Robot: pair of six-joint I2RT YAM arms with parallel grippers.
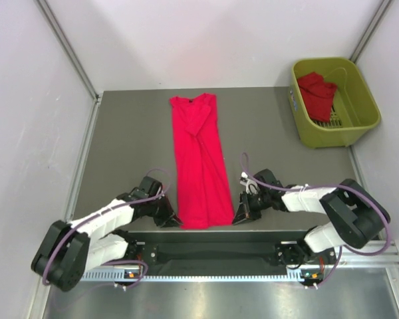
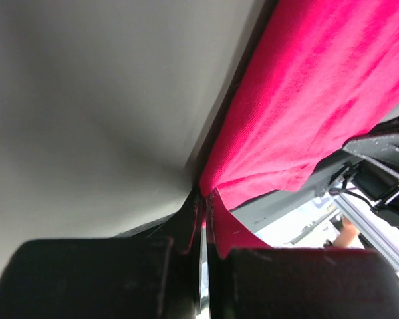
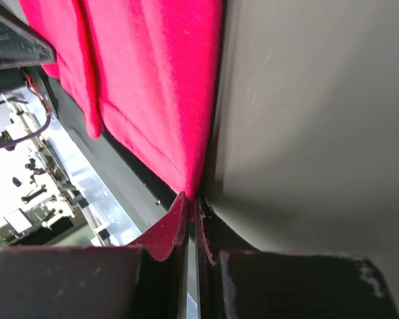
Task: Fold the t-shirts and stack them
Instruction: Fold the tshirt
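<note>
Cloth first, in the top view: one red t-shirt (image 1: 198, 163) lies on the table (image 1: 126, 139) as a long narrow strip, with its collar at 12 o'clock and its hem at 6 o'clock, near the arm bases. The left gripper (image 1: 175, 218) sits at the 7 o'clock corner of the hem and the right gripper (image 1: 239, 216) at the 5 o'clock corner. A second t-shirt (image 1: 317, 94) lies crumpled in the basket (image 1: 336, 103) at 2 o'clock.

In the left wrist view the fingers (image 2: 184, 222) are pressed together on the hem corner, with red cloth between them.

The right wrist view shows the same, with the jaws clamped on the other corner.

To fold well, I think both corners should rise together and travel evenly toward 12 o'clock, so that the hem stays straight. Open table lies at 9 and 3 o'clock, and the near edge is close behind the hem.
</note>
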